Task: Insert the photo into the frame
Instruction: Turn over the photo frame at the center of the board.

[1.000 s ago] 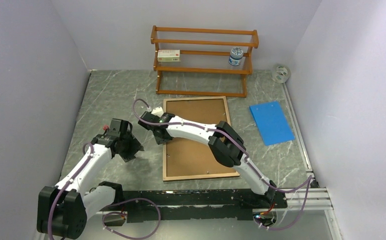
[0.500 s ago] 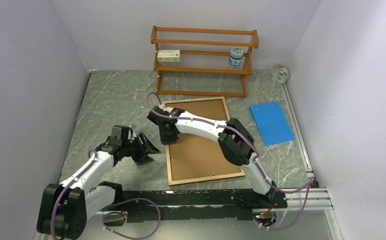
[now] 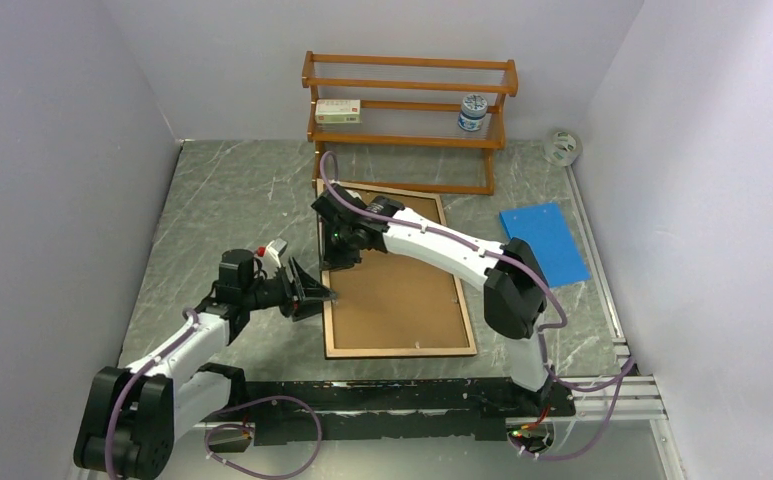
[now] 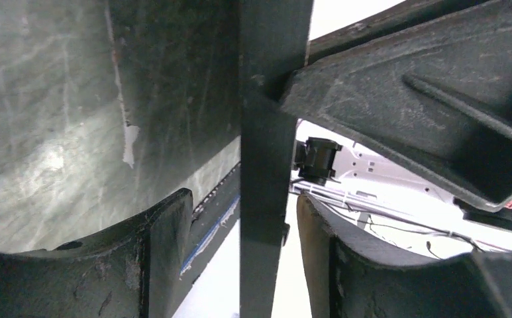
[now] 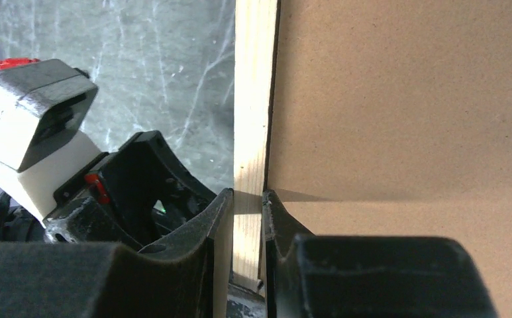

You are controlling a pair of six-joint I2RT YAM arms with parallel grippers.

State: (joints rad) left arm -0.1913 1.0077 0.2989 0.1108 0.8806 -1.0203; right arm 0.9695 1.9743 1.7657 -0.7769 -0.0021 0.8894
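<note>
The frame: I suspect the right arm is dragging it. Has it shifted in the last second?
Yes. The frame has swung: its far left corner now lies closer to the left foot of the wooden shelf rack, seen from the top view.

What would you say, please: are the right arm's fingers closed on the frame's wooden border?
Yes, the right wrist view shows the right fingers pinching the wooden border of the frame.

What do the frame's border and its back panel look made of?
The frame: its border looks like pale bare wood, matte, with faint grain. The back panel: brown, speckled, dull, probably fibreboard or pressed card; cannot tell which.
</note>
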